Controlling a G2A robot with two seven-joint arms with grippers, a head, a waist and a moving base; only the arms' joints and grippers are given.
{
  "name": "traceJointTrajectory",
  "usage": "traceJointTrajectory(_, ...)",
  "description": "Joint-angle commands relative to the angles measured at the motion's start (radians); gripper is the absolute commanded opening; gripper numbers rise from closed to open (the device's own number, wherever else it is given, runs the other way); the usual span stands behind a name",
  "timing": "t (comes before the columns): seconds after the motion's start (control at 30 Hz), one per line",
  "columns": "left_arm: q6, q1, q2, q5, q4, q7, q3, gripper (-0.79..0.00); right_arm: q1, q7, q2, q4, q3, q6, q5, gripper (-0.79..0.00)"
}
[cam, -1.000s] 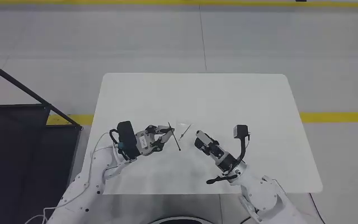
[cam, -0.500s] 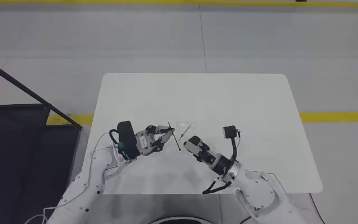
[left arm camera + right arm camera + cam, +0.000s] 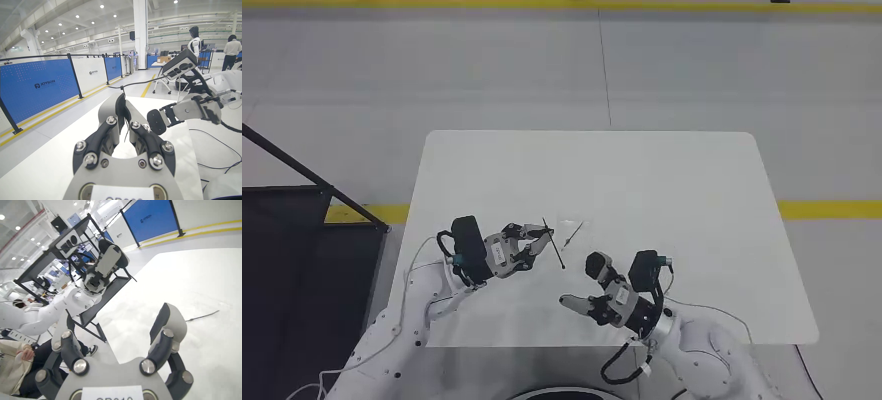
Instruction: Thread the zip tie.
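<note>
The black zip tie [image 3: 554, 246] is pinched between the fingers of the left claw [image 3: 122, 100], its ends sticking out on either side of the fingertips, above the tabletop [image 3: 692, 180]. The right claw [image 3: 580, 283] hangs near the left one, spread wide. A second thin tie [image 3: 573, 232] lies just beyond the left claw's tips, touching neither claw.

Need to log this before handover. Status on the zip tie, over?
Left gripper shut on black zip tie, held off the table. Right gripper open, empty, near the front edge. Thin strip lies on table past the tie.
</note>
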Motion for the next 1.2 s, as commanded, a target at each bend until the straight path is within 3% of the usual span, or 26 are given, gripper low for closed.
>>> traceJointTrajectory(0.0,0.0,0.0,0.0,0.0,0.0,0.0,0.0,-0.785,0.001,0.002,0.0,0.001,0.0,-0.01,0.007,0.0)
traceJointTrajectory(0.23,0.0,0.0,0.0,0.0,0.0,0.0,0.0,-0.785,0.005,0.001,0.0,0.0,0.001,-0.005,-0.006,0.0)
traceJointTrajectory(0.3,0.004,0.005,-0.001,-0.01,-0.004,-0.011,0.004,-0.785,0.024,-0.022,-0.003,-0.009,-0.011,0.014,-0.15,0.0)
traceJointTrajectory(0.47,-0.055,0.0,-0.001,-0.085,0.002,-0.055,0.006,-0.785,0.063,-0.136,-0.01,0.021,-0.061,-0.067,-0.378,0.0)
traceJointTrajectory(0.7,-0.17,-0.014,0.005,-0.141,0.022,-0.102,-0.005,-0.785,0.121,-0.228,-0.026,0.102,-0.1,-0.062,-0.477,-0.003)
traceJointTrajectory(1.0,-0.212,-0.028,0.004,-0.141,0.024,-0.123,0.01,-0.785,0.189,-0.224,-0.052,0.149,-0.146,0.002,-0.477,-0.283)
traceJointTrajectory(1.07,-0.209,-0.03,0.003,-0.141,0.028,-0.124,0.014,-0.785,0.193,-0.228,-0.055,0.15,-0.149,0.004,-0.479,-0.406)
traceJointTrajectory(1.17,-0.209,-0.031,0.002,-0.14,0.031,-0.123,0.016,-0.785,0.193,-0.229,-0.058,0.149,-0.151,0.005,-0.485,-0.449)
